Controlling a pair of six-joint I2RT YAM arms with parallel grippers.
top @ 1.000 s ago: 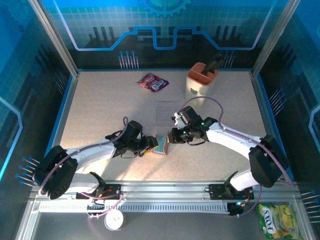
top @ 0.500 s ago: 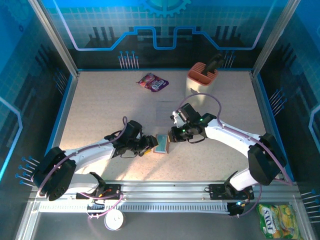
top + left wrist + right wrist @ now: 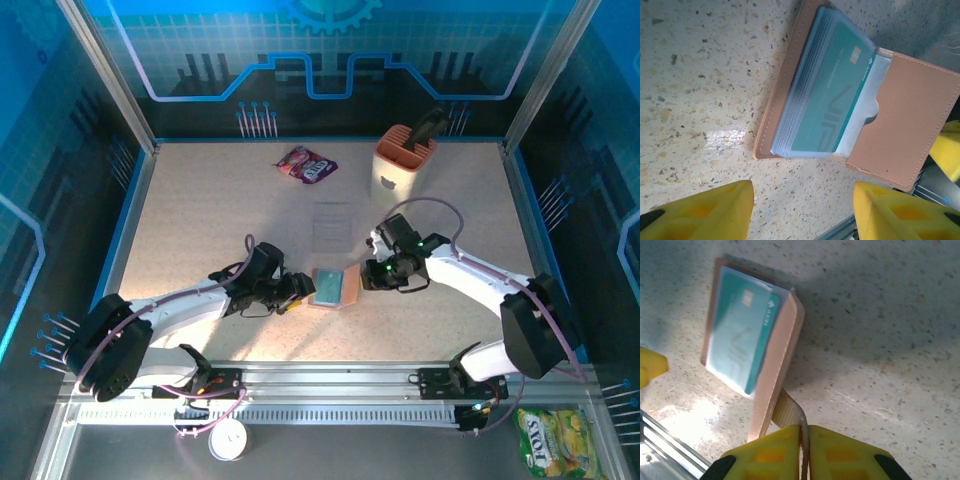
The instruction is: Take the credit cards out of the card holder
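Lying open on the speckled table (image 3: 200, 210), near centre: card holder (image 3: 335, 287), tan leather, with teal credit cards (image 3: 822, 107) stacked in its inner pocket. Right gripper (image 3: 805, 435): clenched on the card holder at its right edge. Left gripper (image 3: 802, 195): released, fingers spread, just left of the holder, apart from it. Far side: purple snack packet (image 3: 306, 166), peach caddy (image 3: 400, 165).

Speckled beige tabletop (image 3: 200, 220) w/ blue circuit-print walls (image 3: 200, 50), alu frame (image 3: 105, 75).
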